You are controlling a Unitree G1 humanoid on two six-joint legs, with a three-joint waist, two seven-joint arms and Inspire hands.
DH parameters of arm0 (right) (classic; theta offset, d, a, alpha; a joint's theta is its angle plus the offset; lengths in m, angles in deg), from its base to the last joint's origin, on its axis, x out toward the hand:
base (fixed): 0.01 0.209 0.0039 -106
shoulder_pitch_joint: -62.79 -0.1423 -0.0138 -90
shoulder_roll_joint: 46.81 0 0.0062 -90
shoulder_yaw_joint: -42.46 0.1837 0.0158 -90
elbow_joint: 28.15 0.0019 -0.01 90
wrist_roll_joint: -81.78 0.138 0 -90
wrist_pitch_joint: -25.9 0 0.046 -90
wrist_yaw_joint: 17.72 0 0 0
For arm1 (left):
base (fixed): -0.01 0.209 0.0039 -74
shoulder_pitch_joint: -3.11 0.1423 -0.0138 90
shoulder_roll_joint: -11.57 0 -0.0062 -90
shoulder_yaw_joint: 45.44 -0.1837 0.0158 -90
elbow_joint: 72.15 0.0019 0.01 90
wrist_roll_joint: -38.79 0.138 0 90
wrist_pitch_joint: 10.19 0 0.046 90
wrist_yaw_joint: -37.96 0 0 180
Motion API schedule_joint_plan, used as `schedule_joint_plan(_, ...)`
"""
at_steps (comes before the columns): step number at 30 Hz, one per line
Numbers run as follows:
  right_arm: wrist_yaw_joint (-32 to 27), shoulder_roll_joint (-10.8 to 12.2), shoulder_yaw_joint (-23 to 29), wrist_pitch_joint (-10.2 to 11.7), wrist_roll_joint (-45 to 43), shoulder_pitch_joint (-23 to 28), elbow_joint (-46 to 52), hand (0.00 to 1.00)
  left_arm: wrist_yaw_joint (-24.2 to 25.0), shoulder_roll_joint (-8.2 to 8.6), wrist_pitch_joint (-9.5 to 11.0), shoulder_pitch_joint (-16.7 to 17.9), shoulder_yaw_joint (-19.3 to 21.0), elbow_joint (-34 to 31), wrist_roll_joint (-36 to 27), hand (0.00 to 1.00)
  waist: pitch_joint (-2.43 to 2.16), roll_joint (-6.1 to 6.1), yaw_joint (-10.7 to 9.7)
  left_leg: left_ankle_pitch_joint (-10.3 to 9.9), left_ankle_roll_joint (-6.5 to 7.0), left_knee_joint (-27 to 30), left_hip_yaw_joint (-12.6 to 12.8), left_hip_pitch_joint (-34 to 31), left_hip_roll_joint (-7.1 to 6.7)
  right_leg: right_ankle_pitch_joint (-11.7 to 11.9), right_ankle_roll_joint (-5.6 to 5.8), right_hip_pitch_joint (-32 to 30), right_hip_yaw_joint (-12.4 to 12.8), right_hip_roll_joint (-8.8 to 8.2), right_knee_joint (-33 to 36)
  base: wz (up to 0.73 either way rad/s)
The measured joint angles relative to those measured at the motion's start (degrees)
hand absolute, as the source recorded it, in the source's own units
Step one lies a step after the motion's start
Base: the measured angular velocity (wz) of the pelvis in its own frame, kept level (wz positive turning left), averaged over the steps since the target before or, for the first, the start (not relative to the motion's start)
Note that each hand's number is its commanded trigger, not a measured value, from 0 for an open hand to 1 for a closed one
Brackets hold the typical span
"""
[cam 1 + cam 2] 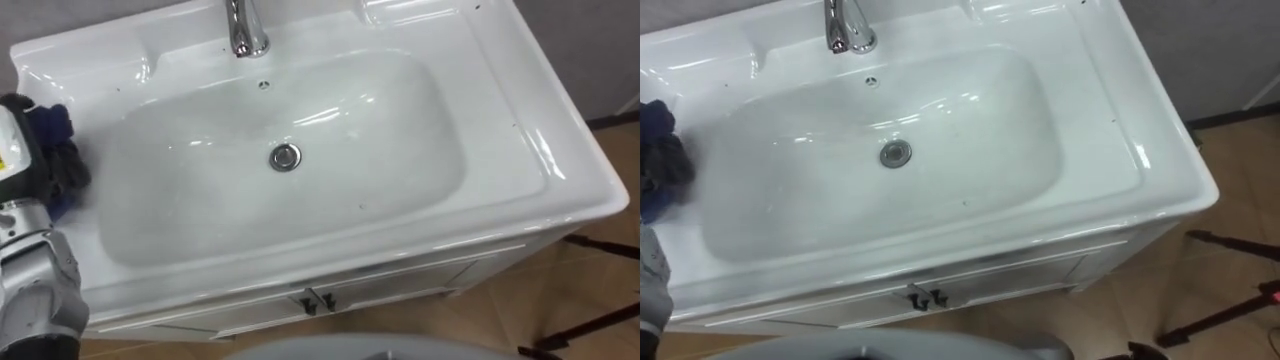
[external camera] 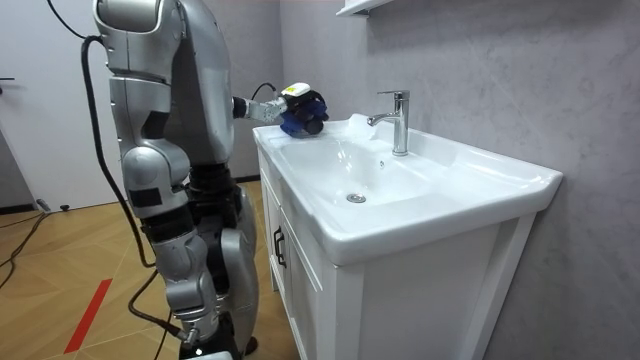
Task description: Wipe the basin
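A white basin (image 1: 520,130) with a chrome drain (image 1: 285,157) and a chrome tap (image 1: 245,30) lies below me. At its left rim my left hand (image 1: 12,150) is shut on a bunched dark blue cloth (image 1: 55,125), which rests on the rim beside the bowl. In the room view I stand upright at the basin's front. There my left arm reaches out over the rim's corner, with the hand (image 2: 292,93) on the cloth (image 2: 305,118).
A white cabinet with two small dark door handles (image 1: 318,300) carries the basin. A wooden floor (image 1: 600,290) shows to the right of it. The grey wall (image 2: 480,70) stands behind the tap.
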Motion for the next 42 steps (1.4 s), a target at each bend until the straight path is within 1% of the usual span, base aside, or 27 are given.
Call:
schedule_joint_plan(1, -0.02, -0.1, 0.06, 0.03, 1.04, -0.19, 0.1, 0.0, 0.87, 0.0, -0.08, -0.01, -0.49, 0.31, -1.78, 0.0, 0.02, 0.07, -0.42, 0.0, 0.0, -0.03, -0.04, 0.01, 0.0, 0.0, 0.0, 0.03, -0.04, 0.0, -0.02, -0.03)
schedule_joint_plan(2, -0.18, -0.24, -0.01, 0.16, 2.34, -0.17, 0.16, 0.0, 1.32, 0.0, -0.07, -0.12, -1.09, 0.92, -4.82, 0.0, 0.01, 0.06, -0.66, 0.0, 0.0, -0.04, 0.17, 0.11, 0.02, 0.0, 0.0, 0.07, 0.18, 0.02, 0.03, -0.04)
schedule_joint_plan(3, -0.32, -0.34, 0.0, 0.16, 2.77, -0.2, 0.16, 0.0, 1.34, 0.01, -0.04, -0.29, -1.36, 1.69, -6.42, 0.0, 0.01, 0.06, -0.66, 0.0, 0.0, -0.04, 0.34, 0.15, 0.04, 0.0, 0.0, 0.05, 0.34, 0.04, 0.05, -0.11)
schedule_joint_plan(4, -0.71, -0.46, 0.0, 0.12, 3.63, -0.33, 0.15, 0.0, 1.43, 0.02, 0.05, -0.96, -1.58, 4.02, -10.37, 0.0, -0.02, 0.12, -0.63, 0.0, 0.0, -0.01, 0.85, 0.27, 0.07, 0.01, -0.02, 0.03, 0.41, 0.06, 0.05, -0.14)
schedule_joint_plan(5, -1.32, -0.46, 0.06, 0.13, 4.51, -0.2, 0.12, 0.0, 1.49, 0.04, 0.05, -1.77, -1.39, 6.08, -15.22, 0.0, -0.05, 0.1, -0.67, 0.0, 0.0, -0.02, 0.87, 0.37, 0.09, 0.02, -0.04, 0.05, 0.39, 0.05, 0.05, -0.12)
schedule_joint_plan(6, -1.5, -0.47, 0.1, 0.13, 4.57, -0.12, 0.03, 0.0, 1.43, 0.08, 0.09, -2.01, -0.99, 6.34, -17.6, 0.0, -0.07, 0.09, -0.72, 0.0, 0.0, -0.02, 0.88, 0.37, 0.09, 0.02, -0.04, 0.05, 0.38, 0.04, 0.05, 0.0)
schedule_joint_plan(7, -1.7, -0.55, 0.2, 0.11, 4.5, 0.11, -0.02, 0.0, 1.58, 0.17, 0.33, -2.65, -0.26, 7.01, -21.64, 0.0, -0.11, 0.08, -0.76, 0.0, 0.0, -0.03, 0.86, 0.43, 0.08, 0.02, -0.03, 0.13, 0.28, 0.04, 0.05, 0.0)
schedule_joint_plan(8, -1.76, -0.61, 0.42, 0.12, 4.51, 0.37, -0.06, 0.0, 1.71, 0.7, 1.22, -3.52, 0.92, 8.69, -25.4, 0.0, -0.1, -0.01, -0.63, 0.0, 0.0, -0.18, 0.94, 0.75, 0.08, 0.02, -0.03, 0.27, 0.41, 0.06, 0.1, 0.0)
schedule_joint_plan(9, -1.79, -0.62, 0.46, 0.15, 4.51, 0.46, -0.13, 0.0, 1.78, 1.1, 1.45, -3.7, 1.65, 9.18, -27.5, 0.0, -0.24, 0.06, -0.43, 0.0, 0.0, -0.24, 0.98, 0.94, 0.08, 0.02, -0.03, 0.35, 0.57, 0.07, 0.11, -0.12)
schedule_joint_plan(10, -1.82, -0.65, 0.53, 0.19, 4.37, 0.49, -0.37, 0.0, 2.0, 1.41, 2.07, -3.7, 2.66, 10.3, -31.32, 0.0, -0.75, 0.25, -0.16, 0.0, 0.0, -0.24, 1.02, 1.15, 0.08, 0.02, -0.03, 0.43, 0.85, 0.07, 0.12, -0.15)
schedule_joint_plan(11, -1.83, -0.62, 0.93, 0.19, 4.35, 0.4, -0.47, 0.0, 2.72, 1.45, 2.66, -3.71, 3.66, 11.2, -34.92, 0.0, -1.0, 0.39, -0.15, 0.0, 0.0, -0.24, 1.03, 1.35, 0.08, 0.02, -0.03, 0.56, 0.92, 0.06, 0.14, -0.12)
schedule_joint_plan(12, -1.83, -0.6, 1.22, 0.2, 4.35, 0.41, -0.47, 0.0, 2.97, 1.45, 2.84, -3.72, 4.1, 11.5, -36.34, 0.0, -1.0, 0.39, -0.15, 0.0, 0.0, -0.26, 0.96, 1.49, 0.08, 0.02, -0.03, 0.71, 0.91, 0.06, 0.14, 0.0)
schedule_joint_plan(13, -1.83, -0.57, 1.98, 0.18, 4.53, 0.46, -0.46, 0.0, 3.05, 1.5, 3.58, -3.49, 4.9, 12.25, -38.54, 0.56, -0.95, 0.25, -0.14, 0.0, 0.0, -0.26, 0.89, 1.84, 0.08, 0.02, -0.03, 1.08, 0.88, 0.08, 0.14, 0.0)
schedule_joint_plan(14, -2.03, -0.58, 2.6, 0.08, 4.64, 0.5, -0.46, 0.0, 3.03, 1.68, 3.94, -3.22, 5.69, 12.4, -40.57, 0.85, -0.93, -0.02, -0.12, 0.0, 0.0, -0.23, 1.16, 2.18, 0.09, 0.01, -0.02, 1.25, 0.92, 0.07, 0.11, 0.0)
schedule_joint_plan(15, -2.24, -0.61, 2.62, -0.01, 4.72, 0.5, -0.45, 0.0, 2.95, 1.85, 4.12, -3.08, 6.14, 12.4, -41.44, 1.0, -0.94, -0.2, -0.05, 0.0, 0.0, -0.19, 1.33, 2.24, 0.09, -0.01, -0.04, 1.24, 1.0, 0.06, 0.08, 0.0)
schedule_joint_plan(16, -2.41, -0.64, 2.57, -0.15, 4.74, 0.47, -0.29, 0.0, 2.66, 2.1, 4.59, -3.09, 6.64, 12.34, -42.42, 1.0, -0.91, -0.6, 0.14, 0.0, 0.0, -0.12, 1.51, 2.16, 0.09, -0.07, -0.04, 1.14, 1.11, 0.06, 0.06, 0.0)
schedule_joint_plan(17, -2.42, -0.6, 2.56, -0.18, 4.73, 0.46, -0.07, 0.0, 2.47, 2.16, 4.92, -3.1, 6.82, 12.32, -42.37, 1.0, -0.9, -0.8, 0.18, 0.0, 0.0, -0.12, 1.51, 2.07, 0.09, -0.09, -0.03, 1.04, 1.28, 0.06, 0.08, 0.04)
schedule_joint_plan(19, -2.4, -0.56, 2.57, -0.17, 4.71, 0.1, 0.12, 0.0, 1.72, 2.16, 6.07, -3.26, 7.06, 12.35, -42.27, 1.0, -0.94, -1.62, 0.38, 0.0, 0.0, -0.11, 1.52, 1.98, 0.09, -0.16, 0.03, 0.85, 1.54, 0.1, 0.07, 0.02)
schedule_joint_plan(20, -2.42, -0.56, 2.57, -0.17, 4.62, -0.07, 0.12, 0.0, 1.31, 2.17, 6.31, -3.28, 7.12, 12.37, -42.26, 1.0, -1.05, -1.97, 0.49, 0.0, 0.0, -0.03, 1.56, 2.0, 0.08, -0.17, 0.06, 0.79, 1.68, 0.12, 0.07, -0.04)
schedule_joint_plan(22, -2.45, -0.56, 2.58, -0.18, 4.54, -0.09, 0.18, 0.0, 1.1, 2.17, 6.44, -3.37, 7.43, 12.35, -42.16, 1.0, -1.17, -2.25, 0.63, 0.0, 0.01, -0.01, 1.63, 2.01, 0.04, -0.14, 0.1, 0.77, 1.72, 0.1, 0.12, -0.02)
schedule_joint_plan(25, -2.64, -0.56, 2.56, -0.28, 4.55, -0.05, 0.26, 0.0, 1.1, 2.18, 6.45, -3.42, 7.66, 12.35, -42.13, 1.0, -1.19, -2.19, 0.7, 0.0, 0.01, -0.02, 1.62, 1.99, 0.01, -0.07, 0.16, 0.8, 1.73, 0.08, 0.25, 0.0)
schedule_joint_plan(29, -2.55, -0.52, 2.6, -0.32, 4.56, -0.17, 0.23, 0.0, 1.1, 2.36, 6.18, -3.42, 7.71, 12.33, -39.7, 1.0, -1.24, -1.88, 0.85, 0.0, 0.01, -0.01, 1.64, 2.02, 0.05, -0.04, 0.11, 0.94, 1.66, 0.11, 0.29, 0.0)
schedule_joint_plan(35, -1.64, -0.51, 2.57, -0.29, 4.67, -0.2, 0.24, 0.0, 1.17, 2.73, 5.67, -3.41, 7.58, 12.34, -35.68, 1.0, -1.06, -1.29, 1.03, 0.0, 0.01, -0.04, 1.47, 2.09, 0.06, -0.04, 0.11, 1.45, 1.11, 0.05, 0.17, 0.0)
schedule_joint_plan(36, -1.65, -0.5, 2.57, -0.22, 4.67, -0.21, 0.24, 0.0, 1.14, 2.86, 5.66, -3.41, 7.53, 12.34, -35.13, 0.13, -0.96, -1.14, 0.96, -0.01, 0.01, -0.06, 1.5, 2.12, 0.05, -0.04, 0.11, 1.44, 1.03, 0.04, 0.16, 0.03)
schedule_joint_plan(37, -1.72, -0.47, 2.57, -0.11, 4.65, -0.16, 0.24, 0.0, 1.08, 3.03, 5.64, -3.41, 7.52, 12.34, -33.86, 0.0, -0.89, -1.03, 0.9, -0.01, 0.01, -0.11, 1.49, 2.13, 0.04, -0.04, 0.11, 1.41, 0.91, 0.02, 0.08, 0.05)
schedule_joint_plan(42, -2.8, -0.16, 2.56, 0.09, 4.68, -0.08, 0.22, 0.0, -0.13, 3.18, 5.67, -3.41, 7.52, 12.19, -26.82, 0.0, -0.51, -0.9, 0.7, -0.01, 0.01, -0.12, 1.28, 1.95, 0.02, -0.06, 0.11, 1.16, 0.84, 0.0, -0.08, 0.01)
